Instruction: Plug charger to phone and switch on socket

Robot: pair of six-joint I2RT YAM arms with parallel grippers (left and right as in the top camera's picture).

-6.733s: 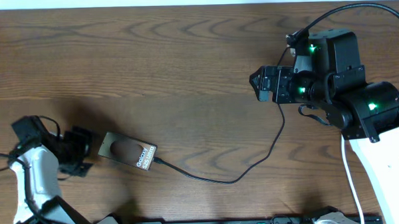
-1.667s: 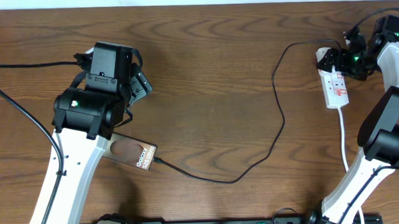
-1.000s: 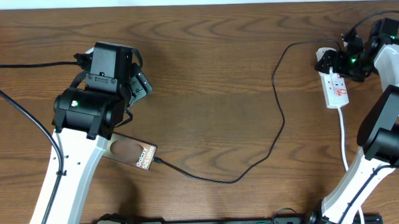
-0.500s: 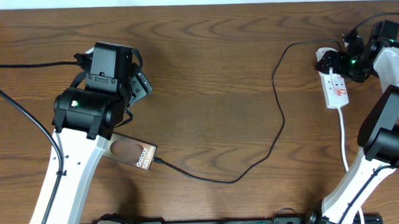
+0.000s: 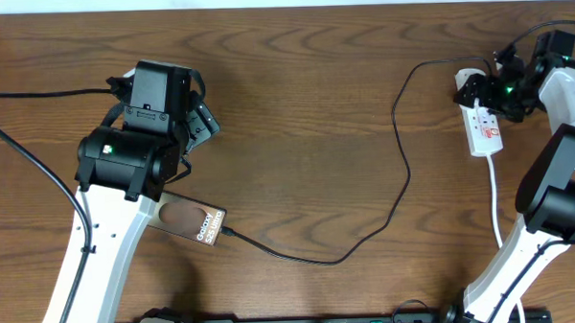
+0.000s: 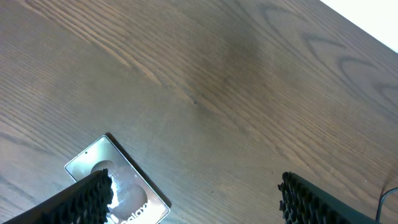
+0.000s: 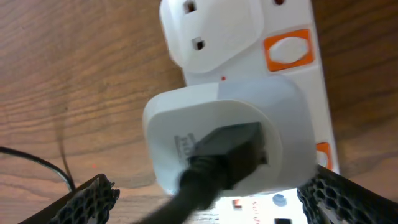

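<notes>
— Where is the left hand?
— The left hand point(image 6: 199, 208) hangs over the bare surface point(image 6: 205, 81). Its fingers point(image 6: 87, 199) are spread wide with nothing between them. One end of the phone point(image 6: 115, 186) shows just beside the nearer finger, lying flat.

— And from above?
— The phone lies near the front edge with its "Galaxy" lettering face up, partly hidden under the left arm point(image 5: 107, 216). The charger point(image 5: 403, 167) meets the phone's short right end. From there it sweeps along the surface in a low curve and climbs to the socket point(image 5: 482, 126) at the far right. Whether the tip is seated in the phone I cannot tell.

— The right hand?
— The right hand point(image 7: 214, 196) is over the socket's rounded end. Its fingers are apart, one on either side of a white adapter point(image 7: 230, 124) plugged into the strip. A black lead leaves the adapter's face. Whether either finger touches the adapter I cannot tell. An orange switch point(image 7: 287, 50) sits just beside the adapter, clear of both fingers.

— The rest of the strip?
— Its white cord point(image 5: 497, 207) runs toward the front edge.
</notes>
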